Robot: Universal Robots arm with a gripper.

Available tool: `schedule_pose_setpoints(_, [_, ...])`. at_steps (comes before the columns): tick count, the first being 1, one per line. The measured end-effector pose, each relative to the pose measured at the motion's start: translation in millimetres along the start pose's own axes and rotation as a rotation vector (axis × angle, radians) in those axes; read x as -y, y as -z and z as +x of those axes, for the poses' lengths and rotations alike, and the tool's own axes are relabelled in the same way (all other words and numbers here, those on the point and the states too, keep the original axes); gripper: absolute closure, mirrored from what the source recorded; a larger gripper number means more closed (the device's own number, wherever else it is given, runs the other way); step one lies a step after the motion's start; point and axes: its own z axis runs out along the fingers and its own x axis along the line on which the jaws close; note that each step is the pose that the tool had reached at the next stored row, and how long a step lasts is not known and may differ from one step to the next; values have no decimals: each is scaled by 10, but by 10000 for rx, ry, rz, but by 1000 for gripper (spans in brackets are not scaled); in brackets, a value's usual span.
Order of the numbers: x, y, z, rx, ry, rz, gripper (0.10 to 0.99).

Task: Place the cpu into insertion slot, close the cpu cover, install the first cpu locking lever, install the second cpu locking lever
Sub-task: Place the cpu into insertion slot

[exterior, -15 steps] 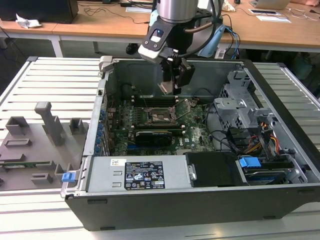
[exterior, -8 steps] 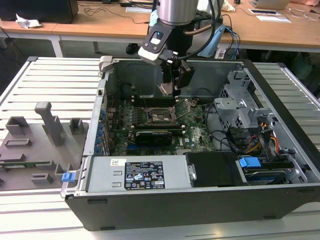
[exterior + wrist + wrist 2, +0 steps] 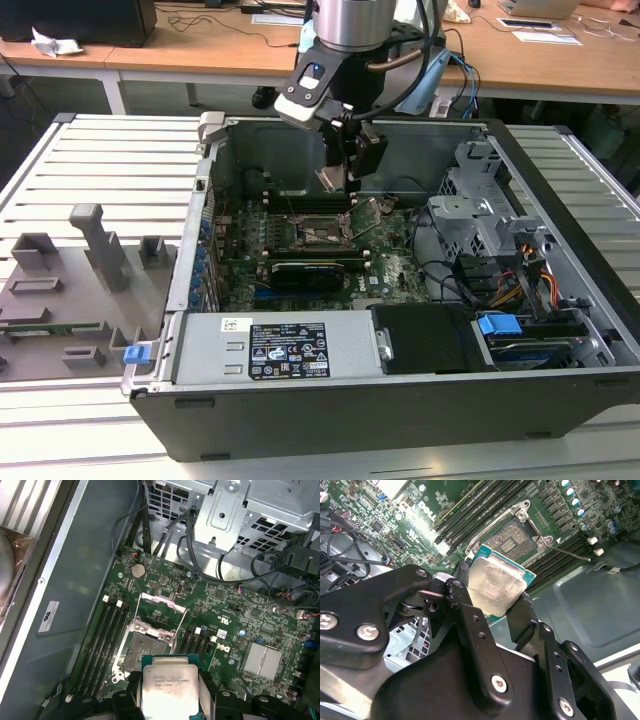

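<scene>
My gripper (image 3: 492,587) is shut on the cpu (image 3: 497,586), a flat square chip with a silvery top and green edge, clamped between two black fingers (image 3: 461,582). In the first wrist view the cpu (image 3: 169,686) hangs above the motherboard, just off the insertion slot (image 3: 145,647). The slot's dull metallic centre lies bare. The cpu cover (image 3: 161,611) is swung open at the slot's far side. A thin lever (image 3: 570,554) sticks out beside the insertion slot (image 3: 516,536). In the exterior view the gripper (image 3: 340,178) hovers over the insertion slot (image 3: 320,233) inside the open case.
A long black card (image 3: 310,270) lies just in front of the socket. The power supply (image 3: 270,350) sits at the case front, and a metal drive cage (image 3: 480,220) with cables at the exterior view's right. Grey fixtures (image 3: 90,250) stand on the slatted table outside the case.
</scene>
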Motion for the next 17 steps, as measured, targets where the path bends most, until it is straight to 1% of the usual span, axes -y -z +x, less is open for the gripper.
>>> schedule_pose_setpoints(5, [1, -18, 0, 69, -488, 2, 545])
schedule_pose_setpoints(6, [2, -30, 0, 89, -724, 0, 545])
schedule_pose_setpoints(8, [3, -49, -1, 110, -985, -3, 545])
schedule_pose_setpoints(10, [6, -75, -1, 131, -1278, -7, 545])
schedule_pose_setpoints(12, [9, -123, -2, 165, -1702, -11, 545])
schedule_pose_setpoints(16, [12, -170, -3, 202, -2277, 0, 545])
schedule_pose_setpoints(17, [14, -197, -3, 219, -2542, 5, 545])
